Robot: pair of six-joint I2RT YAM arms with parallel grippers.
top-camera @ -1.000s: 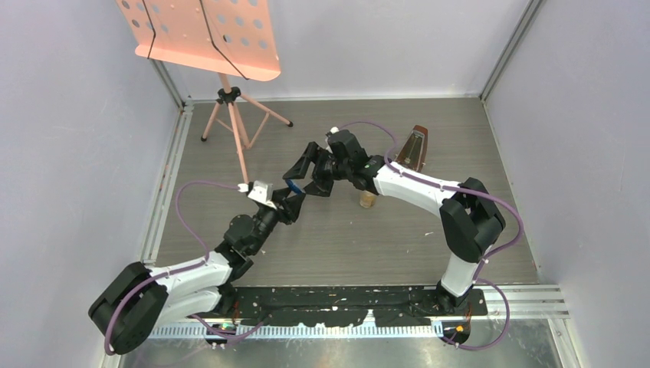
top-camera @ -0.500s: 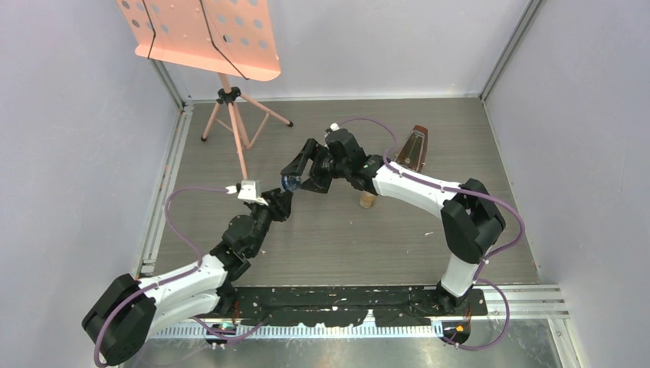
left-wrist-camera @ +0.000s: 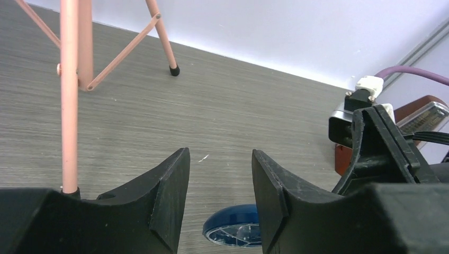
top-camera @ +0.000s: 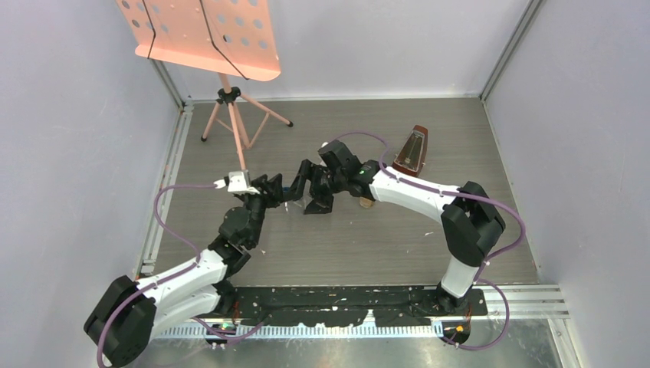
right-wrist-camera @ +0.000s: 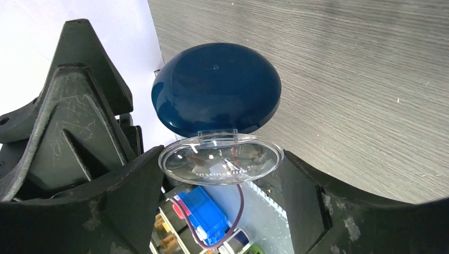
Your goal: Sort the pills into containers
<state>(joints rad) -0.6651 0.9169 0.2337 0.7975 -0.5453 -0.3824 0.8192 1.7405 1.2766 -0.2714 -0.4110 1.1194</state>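
Note:
The dark-blue dish (right-wrist-camera: 217,87) has a clear hinged lid (right-wrist-camera: 219,161) swung open. My right gripper (right-wrist-camera: 222,174) grips the dish, one finger on each side, and holds the dish tilted over the floor. In the top view the right gripper (top-camera: 310,193) hides most of the dish. My left gripper (top-camera: 274,186) is open and empty just left of it. The dish (left-wrist-camera: 233,230) shows low between its fingers. The amber bottle (top-camera: 368,202) stands behind the right forearm, partly hidden. No pills are in view.
A brown metronome (top-camera: 411,149) stands at the back right and also shows in the left wrist view (left-wrist-camera: 423,108). A pink music stand (top-camera: 230,115) stands at the back left, its pole (left-wrist-camera: 70,95) close to the left gripper. Pale lavender walls enclose the floor.
My right gripper has come down and nearer with the dish. My left gripper has drawn back to the left and now points at the dish.

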